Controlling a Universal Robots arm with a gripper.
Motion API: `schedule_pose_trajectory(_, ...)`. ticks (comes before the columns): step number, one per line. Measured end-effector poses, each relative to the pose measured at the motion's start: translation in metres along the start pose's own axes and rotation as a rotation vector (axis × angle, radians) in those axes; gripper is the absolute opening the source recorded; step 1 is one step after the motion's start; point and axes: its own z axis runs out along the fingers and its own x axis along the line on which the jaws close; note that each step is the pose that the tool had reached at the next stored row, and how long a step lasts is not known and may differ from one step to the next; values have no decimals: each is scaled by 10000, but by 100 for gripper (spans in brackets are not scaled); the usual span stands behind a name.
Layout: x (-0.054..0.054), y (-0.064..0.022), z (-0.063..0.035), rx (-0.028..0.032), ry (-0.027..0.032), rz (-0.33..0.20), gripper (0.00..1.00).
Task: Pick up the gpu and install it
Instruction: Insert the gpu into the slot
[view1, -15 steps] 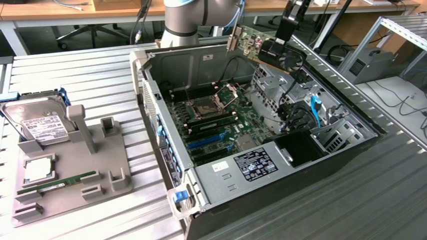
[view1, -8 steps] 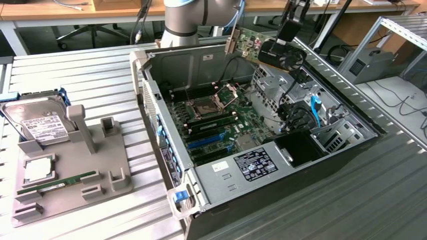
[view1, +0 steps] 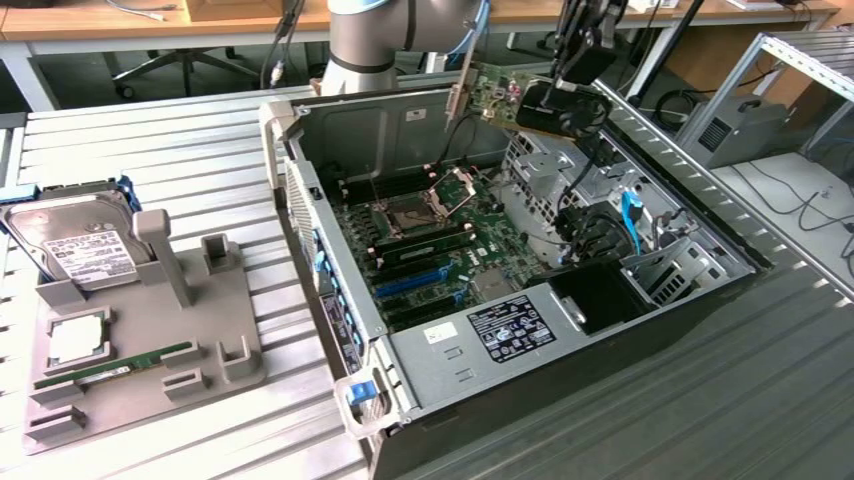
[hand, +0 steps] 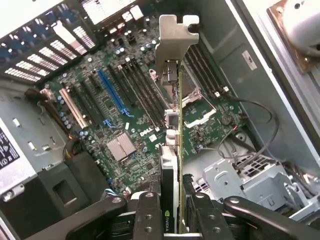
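Note:
The gpu (view1: 514, 100) hangs in the air above the open computer case (view1: 694, 330), with its silvery metal bracket (view1: 461, 95) toward the exterior view's left and its black cover toward the right. My gripper (view1: 567, 95) is shut on the card's black end. In the wrist view the gpu (hand: 172, 145) is seen edge-on between my two black fingers (hand: 146, 215), its bracket (hand: 175, 42) at the far end, and my gripper (hand: 171, 220) clamps it. Below it lies the green motherboard (hand: 135, 110) with a blue slot (hand: 114, 92).
A grey fixture tray (view1: 147, 340) at the exterior view's left carries a silver hard drive (view1: 80, 250), a green RAM stick (view1: 114, 368) and a square chip. Inside the case are drive cages (view1: 654, 270), cables and a labelled power supply (view1: 514, 330).

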Motion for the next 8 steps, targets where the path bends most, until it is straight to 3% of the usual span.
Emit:
schedule_pose_trajectory(6,0,0,1,-27,45,-1107,27)
schedule_pose_trajectory(8,0,0,2,-42,70,-1705,27)
